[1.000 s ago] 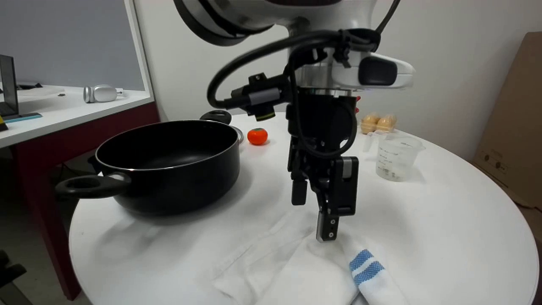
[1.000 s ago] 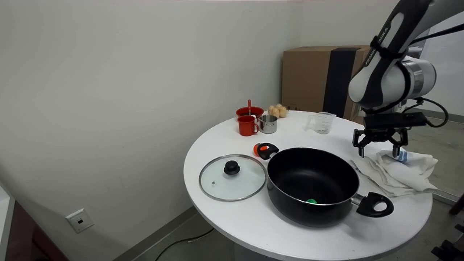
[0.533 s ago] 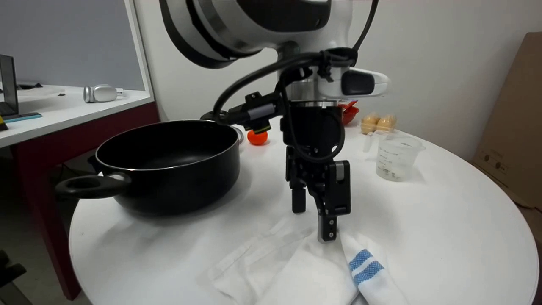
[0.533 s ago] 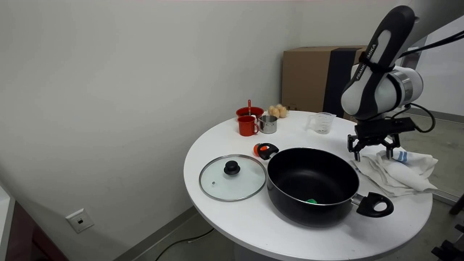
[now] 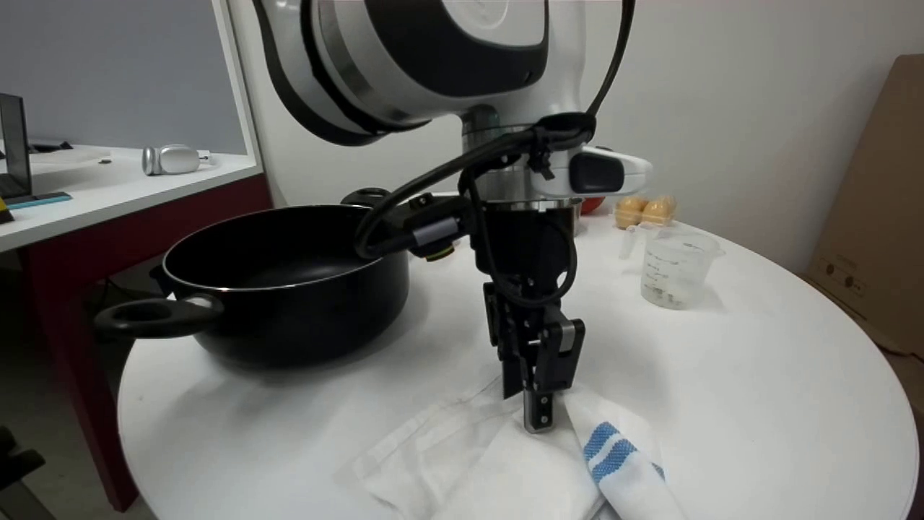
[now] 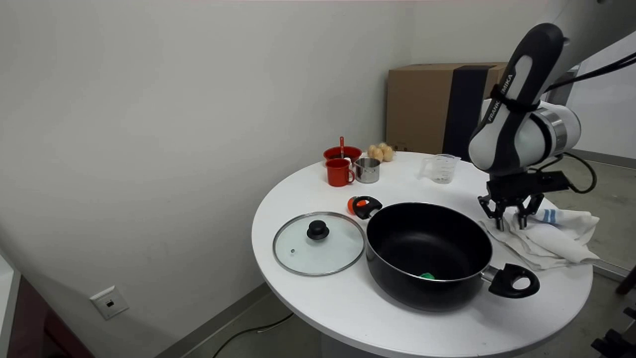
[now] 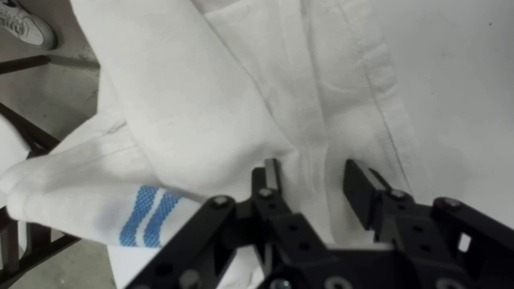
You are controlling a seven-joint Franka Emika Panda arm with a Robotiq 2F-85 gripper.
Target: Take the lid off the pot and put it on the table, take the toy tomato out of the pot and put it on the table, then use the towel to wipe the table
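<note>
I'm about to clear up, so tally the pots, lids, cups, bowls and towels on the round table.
Pot: 1
Lid: 1
Cups: 3 (red mug, metal cup, measuring cup)
Bowl: 1
Towel: 1
Total: 7

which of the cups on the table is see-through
The clear measuring cup with printed markings; the red mug and the metal cup are both opaque.

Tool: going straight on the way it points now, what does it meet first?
The towel. The tool points down at it, jaws apart, tips at or just above the folds; the views don't settle whether they touch. Beneath it, the table would likely come next.
</note>
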